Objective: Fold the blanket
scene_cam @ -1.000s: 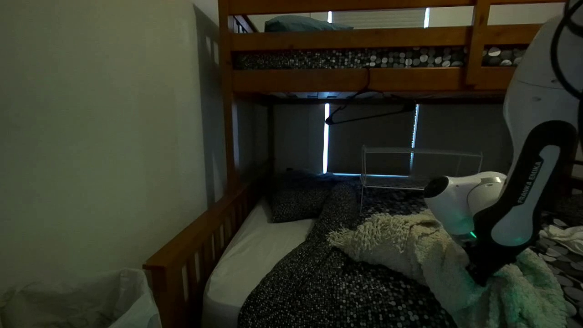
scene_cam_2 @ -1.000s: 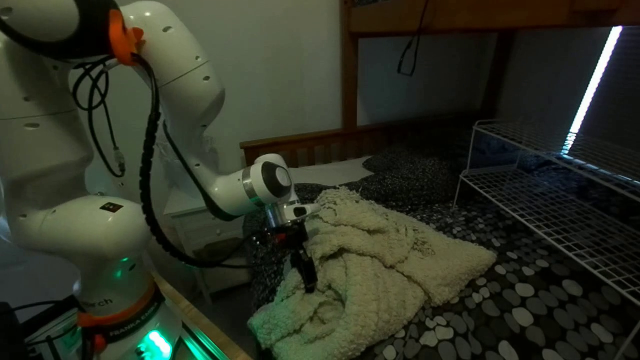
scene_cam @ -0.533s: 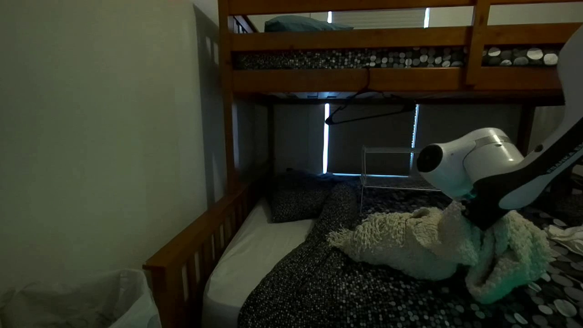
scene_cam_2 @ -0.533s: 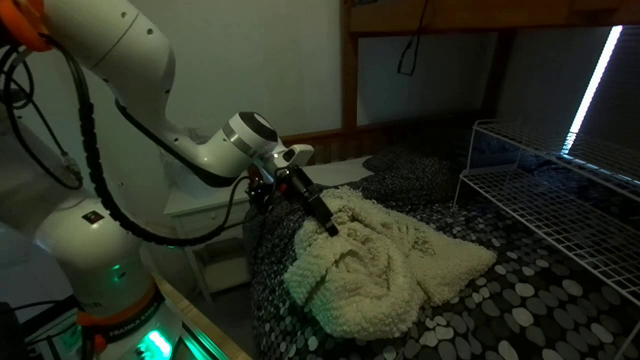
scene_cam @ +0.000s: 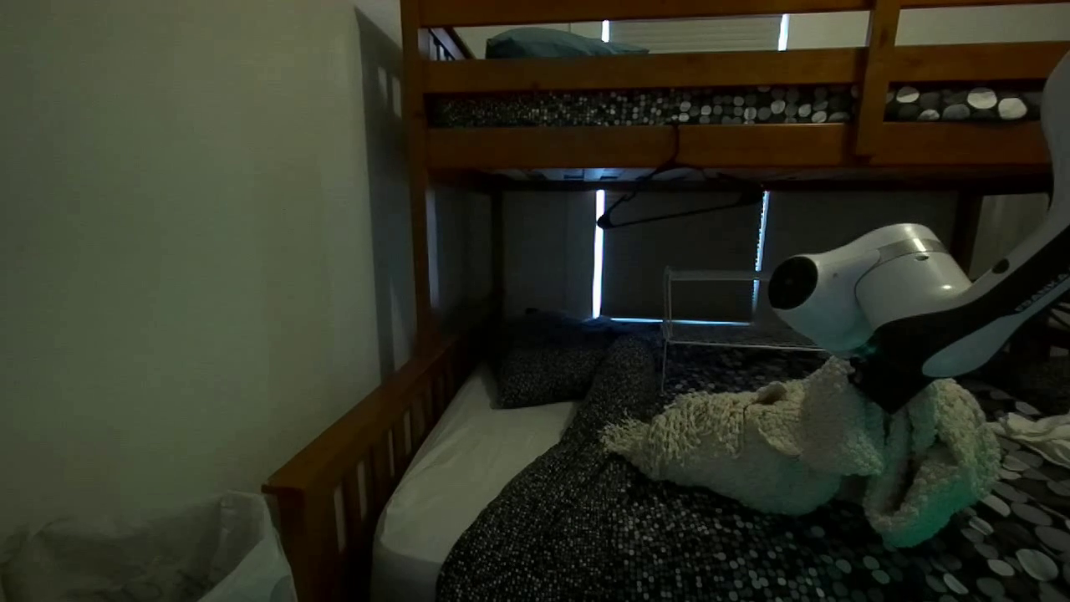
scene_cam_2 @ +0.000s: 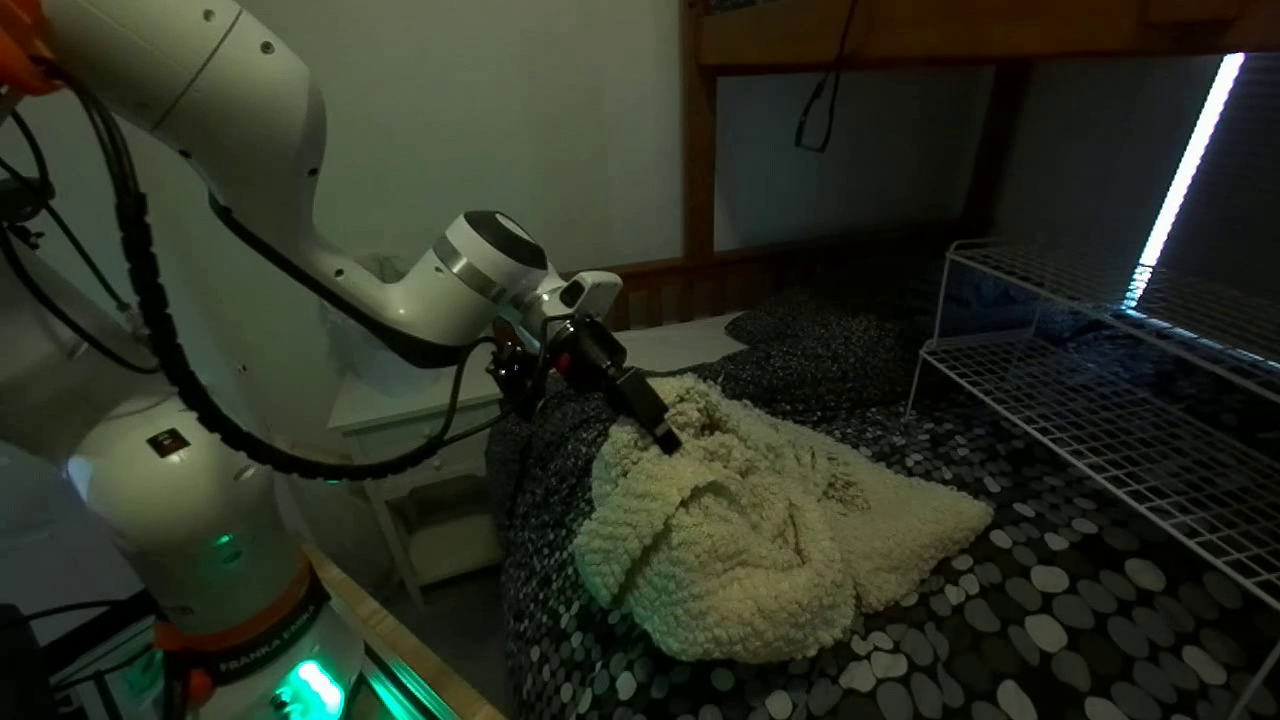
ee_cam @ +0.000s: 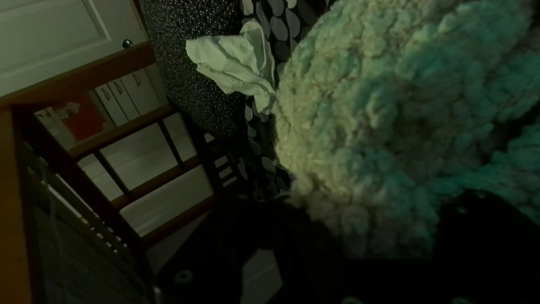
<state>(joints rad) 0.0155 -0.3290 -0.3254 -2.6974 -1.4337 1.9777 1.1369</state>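
The cream, fluffy blanket (scene_cam_2: 730,560) lies bunched and partly folded on the dark dotted bedding. It also shows in an exterior view (scene_cam: 744,451), its fringed end toward the pillow. My gripper (scene_cam_2: 664,432) points down into the blanket's near side. In an exterior view, a fold rises against the gripper (scene_cam: 888,400). In the wrist view, thick blanket (ee_cam: 358,126) fills the space between the dark fingers (ee_cam: 367,219). The blanket has risen with the gripper, so it looks shut on it. The fingertips are buried in the pile and dark.
A white wire rack (scene_cam_2: 1040,350) stands on the bed beyond the blanket. A black hanger (scene_cam: 677,216) hangs below the upper bunk rail (scene_cam: 635,149). A white cloth (ee_cam: 236,63) lies beside the blanket. A white nightstand (scene_cam_2: 400,410) stands behind the arm.
The gripper has risen and moved further onto the bed, mostly in the first half second. The blanket's near part has come up and inward with it, uncovering dotted bedding.
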